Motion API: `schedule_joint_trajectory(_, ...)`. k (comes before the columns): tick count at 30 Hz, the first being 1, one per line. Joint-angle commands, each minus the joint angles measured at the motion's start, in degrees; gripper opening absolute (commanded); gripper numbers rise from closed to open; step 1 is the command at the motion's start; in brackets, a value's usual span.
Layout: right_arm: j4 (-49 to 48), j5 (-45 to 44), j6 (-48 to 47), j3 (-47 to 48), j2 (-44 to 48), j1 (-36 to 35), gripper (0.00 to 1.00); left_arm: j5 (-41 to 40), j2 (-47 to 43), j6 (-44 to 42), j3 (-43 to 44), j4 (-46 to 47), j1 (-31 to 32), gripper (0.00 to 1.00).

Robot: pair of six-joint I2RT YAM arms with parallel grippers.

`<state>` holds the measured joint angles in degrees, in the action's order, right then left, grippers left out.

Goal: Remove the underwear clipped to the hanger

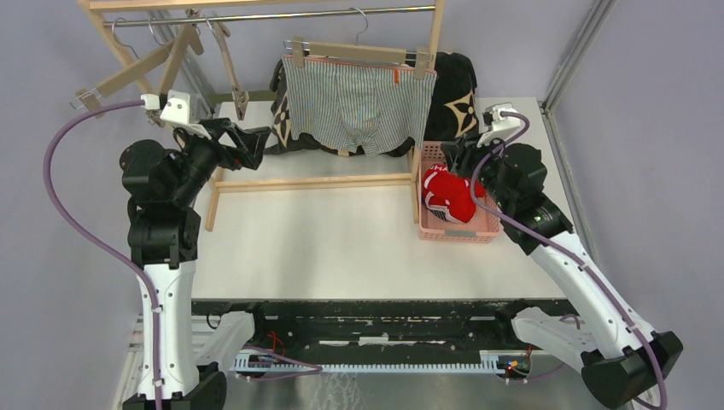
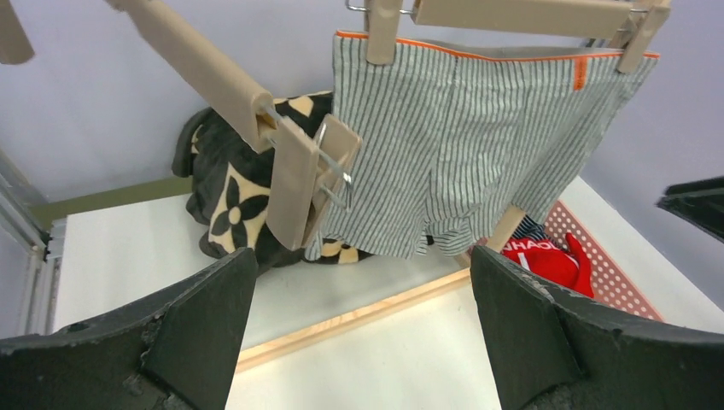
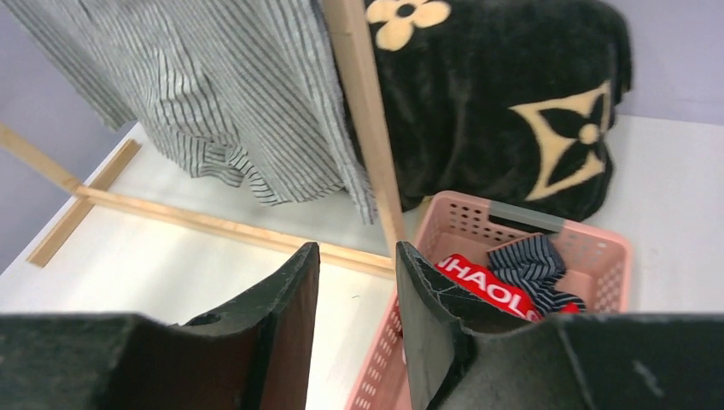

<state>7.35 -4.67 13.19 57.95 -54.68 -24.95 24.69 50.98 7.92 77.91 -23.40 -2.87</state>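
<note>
The grey-and-white pinstriped underwear (image 1: pixel 354 107) (image 2: pixel 461 145) (image 3: pixel 230 94) hangs spread out, clipped at both top corners to a wooden hanger (image 1: pixel 359 53) (image 2: pixel 512 15) on the rail. Red underwear (image 1: pixel 448 195) (image 3: pixel 487 286) and dark navy striped underwear (image 3: pixel 534 265) lie in the pink basket (image 1: pixel 478 231) (image 3: pixel 512 222). My left gripper (image 1: pixel 256 143) (image 2: pixel 363 265) is wide open and empty, left of the hanging pair and lower than it. My right gripper (image 1: pixel 446 155) (image 3: pixel 357 252) hovers over the basket's left rim with a narrow gap between its jaws and nothing in it.
A wooden rack stands on the table, with its base bar (image 1: pixel 312 182) in front and an upright post (image 3: pixel 363 111) just ahead of the right gripper. The black floral cushion (image 1: pixel 452 102) lies behind the rack. Empty clip hangers (image 1: pixel 137 73) (image 2: pixel 290 184) hang close above the left gripper.
</note>
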Motion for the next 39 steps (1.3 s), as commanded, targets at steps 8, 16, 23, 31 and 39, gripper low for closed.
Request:
schedule_joint_trajectory(8, -12.31, 9.98, 4.30, 3.66, -7.02, 0.25, 0.45, 6.96, -6.37, 1.96, -7.46, 3.32, -0.20, 0.99)
schedule_joint_trajectory(16, -18.15, 9.78, 4.32, 4.00, -12.68, 0.25, 0.47, 13.28, -10.45, 5.46, -12.88, 6.08, -0.19, 0.99)
schedule_joint_trajectory(23, -20.98, 8.75, 3.66, 4.15, -16.25, 0.21, 0.47, 16.84, -11.43, 4.48, -11.38, 4.28, -0.20, 0.99)
schedule_joint_trajectory(31, -21.29, 5.91, 1.44, 4.57, -16.86, 0.21, 0.47, 19.38, -12.27, 3.06, -11.05, 2.22, -0.20, 0.99)
schedule_joint_trajectory(39, -22.26, 1.87, -0.66, 4.05, -17.64, 0.17, 0.48, 20.61, -12.42, 3.32, -12.06, 2.23, -0.20, 0.99)
